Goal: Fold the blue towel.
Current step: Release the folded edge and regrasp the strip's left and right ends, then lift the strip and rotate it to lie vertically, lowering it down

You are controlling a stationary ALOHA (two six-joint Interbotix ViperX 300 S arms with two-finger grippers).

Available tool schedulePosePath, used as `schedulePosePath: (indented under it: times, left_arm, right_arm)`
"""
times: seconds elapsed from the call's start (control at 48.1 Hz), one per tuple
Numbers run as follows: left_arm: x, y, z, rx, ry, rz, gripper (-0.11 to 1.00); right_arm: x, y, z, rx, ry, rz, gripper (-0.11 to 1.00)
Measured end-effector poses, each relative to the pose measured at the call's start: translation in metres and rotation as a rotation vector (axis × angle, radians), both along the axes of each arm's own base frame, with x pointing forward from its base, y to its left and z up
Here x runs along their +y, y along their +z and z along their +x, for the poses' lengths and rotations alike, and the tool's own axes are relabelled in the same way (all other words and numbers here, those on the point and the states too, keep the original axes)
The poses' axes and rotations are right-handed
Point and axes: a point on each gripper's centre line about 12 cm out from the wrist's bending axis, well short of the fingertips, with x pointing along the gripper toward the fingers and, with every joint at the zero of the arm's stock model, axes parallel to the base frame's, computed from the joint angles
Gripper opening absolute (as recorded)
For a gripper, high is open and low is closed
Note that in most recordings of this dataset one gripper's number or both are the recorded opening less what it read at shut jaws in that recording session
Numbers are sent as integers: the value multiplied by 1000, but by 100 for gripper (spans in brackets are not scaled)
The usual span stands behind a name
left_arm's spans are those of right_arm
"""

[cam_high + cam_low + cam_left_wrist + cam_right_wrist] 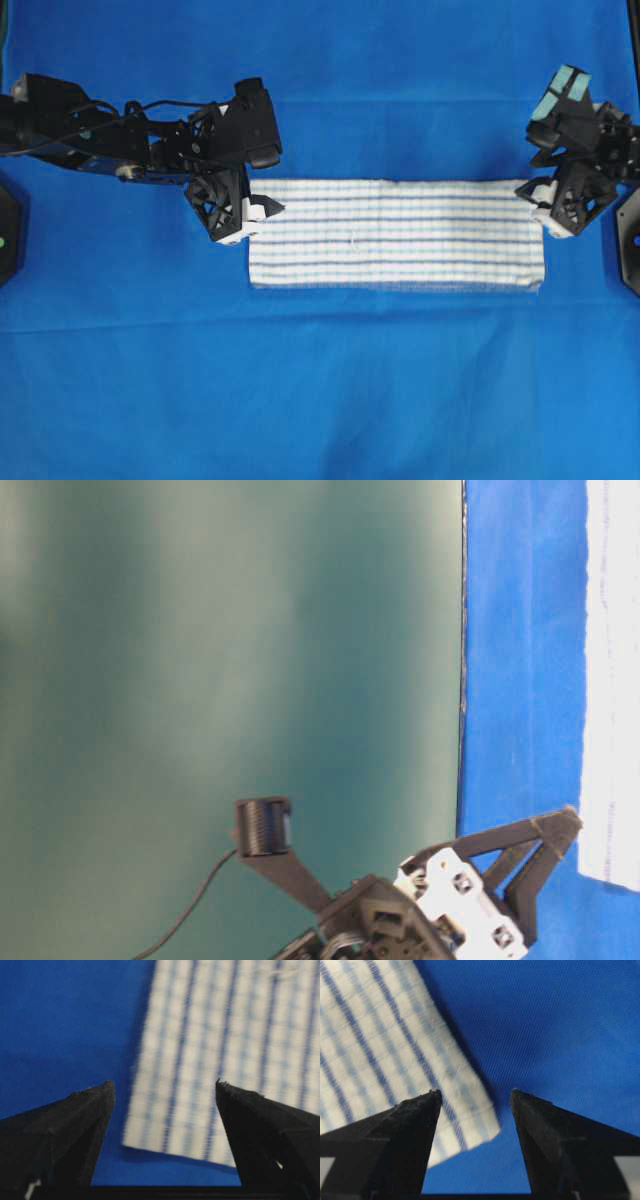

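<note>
Towel (395,235): white, thin blue stripes, flat folded oblong strip.

overhead straight down, wrist views close

Blue towel (395,235): white, blue-striped, folded into long flat strip, mid-surface.

A work surface covered edge to edge by a large plain blue cloth (320,390), on which a white towel with thin blue stripes (395,235) lies flat as a long folded rectangle, its long sides running left to right, slightly right of centre.
</note>
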Motion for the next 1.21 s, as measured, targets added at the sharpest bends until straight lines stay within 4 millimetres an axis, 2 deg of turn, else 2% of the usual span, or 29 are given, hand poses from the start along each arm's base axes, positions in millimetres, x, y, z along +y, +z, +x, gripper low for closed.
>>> schedulePosePath:
  times: [0.291, 0.52, 0.603, 0.79, 0.873, 1.205]
  left_arm:
    - [7, -30, -4, 62, 19, -10, 75]
    - [7, -33, -6, 71, 18, -10, 70]
    - [8, -33, -6, 79, 23, -13, 61]
    - [3, -34, -7, 120, 18, -28, 18]
    - [0, -34, -8, 129, 7, -28, 4]
    - [0, -32, -7, 130, 11, -31, 3]
  right_arm:
    - [-6, -24, 3, 65, -12, 23, 61]
    - [-7, -26, 6, 65, -8, 24, 58]
    - [-7, -26, 6, 66, -2, 22, 49]
    - [-4, -26, 9, 61, 20, 18, 3]
    - [-4, -26, 9, 61, 23, 17, 2]
    - [-4, -24, 9, 57, 19, 16, 2]
